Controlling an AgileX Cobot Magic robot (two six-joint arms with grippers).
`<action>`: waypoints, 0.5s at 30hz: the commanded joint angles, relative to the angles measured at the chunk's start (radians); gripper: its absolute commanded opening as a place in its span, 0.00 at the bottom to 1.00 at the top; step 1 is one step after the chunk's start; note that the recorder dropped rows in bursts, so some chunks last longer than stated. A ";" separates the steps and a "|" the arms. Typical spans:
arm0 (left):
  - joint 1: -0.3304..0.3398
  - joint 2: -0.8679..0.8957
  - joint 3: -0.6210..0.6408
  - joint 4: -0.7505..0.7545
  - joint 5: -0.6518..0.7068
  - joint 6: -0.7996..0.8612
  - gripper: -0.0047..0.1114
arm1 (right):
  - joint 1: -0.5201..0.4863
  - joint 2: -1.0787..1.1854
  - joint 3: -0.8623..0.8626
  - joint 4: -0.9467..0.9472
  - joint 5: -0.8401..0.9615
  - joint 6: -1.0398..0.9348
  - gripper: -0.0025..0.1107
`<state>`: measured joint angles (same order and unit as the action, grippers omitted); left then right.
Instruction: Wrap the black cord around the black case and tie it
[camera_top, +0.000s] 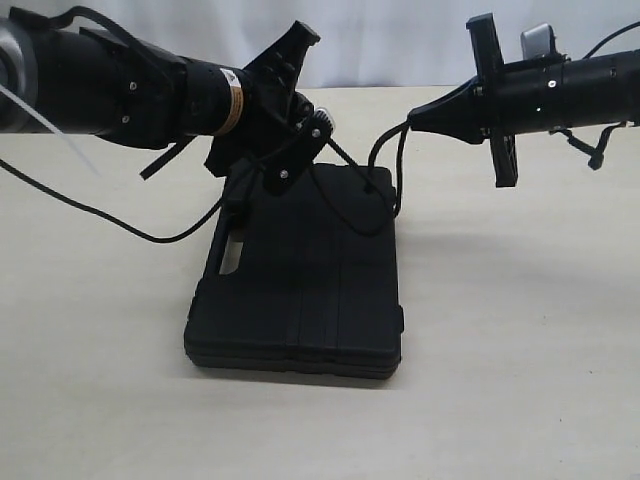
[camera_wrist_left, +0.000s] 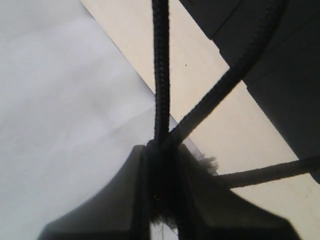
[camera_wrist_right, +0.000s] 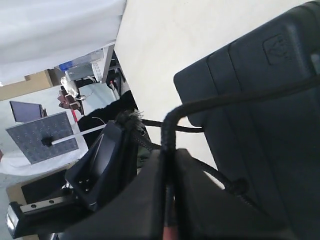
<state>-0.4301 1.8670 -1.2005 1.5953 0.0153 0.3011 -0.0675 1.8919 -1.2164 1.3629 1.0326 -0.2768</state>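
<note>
Cream matte tabletop (camera_top: 520, 400) nearest the lens, running back to a white cloth backdrop (camera_top: 400, 40).

Carries, at its middle, a flat rectangular black plastic case (camera_top: 300, 300), lying flat with the ridged lid up and the cut-out handle slot (camera_top: 232, 262) along its left side, toward the far end. Seen also as a dark slab in the left wrist view (camera_wrist_left: 280, 75) and with a moulded corner mark in the right wrist view (camera_wrist_right: 270, 100).

Above the far end of the case, two black cylindrical arms, both clear of the lid. Left gripper (camera_top: 318, 128) over the far left part of the case; right gripper (camera_top: 412, 120) high beside the far right corner.

Left gripper (camera_wrist_left: 162, 165): fingers pinched narrow on a long, thin, matte black braided cord (camera_wrist_left: 161, 75), three strands leaving the clamp, one straight, one slanting and one off to the side. Right gripper (camera_wrist_right: 170, 165): fingers pressed together on the same cord (camera_wrist_right: 240, 100), which bends sharply at the tips.

Between the grippers, cord (camera_top: 400, 175) hanging in slack loops, draped onto the far part of the lid. Cannot tell whether any strand passes beneath the case.

Small knot (camera_wrist_right: 239, 186) on one strand over the lid. Frayed tuft (camera_wrist_left: 207, 162) just beside the left fingertips, visible too from outside (camera_top: 322, 118).
</note>
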 joint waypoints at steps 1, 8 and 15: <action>-0.005 -0.001 -0.011 -0.035 0.008 -0.021 0.04 | -0.003 -0.003 0.004 0.013 -0.015 -0.012 0.06; -0.005 -0.037 -0.011 -0.045 -0.049 -0.021 0.04 | -0.040 -0.001 0.004 -0.094 0.008 0.361 0.06; -0.003 -0.042 -0.011 -0.068 -0.072 -0.021 0.04 | -0.128 0.074 0.006 -0.156 0.188 0.502 0.06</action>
<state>-0.4301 1.8368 -1.2005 1.5543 -0.0375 0.2933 -0.1673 1.9335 -1.2143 1.2237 1.1344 0.1833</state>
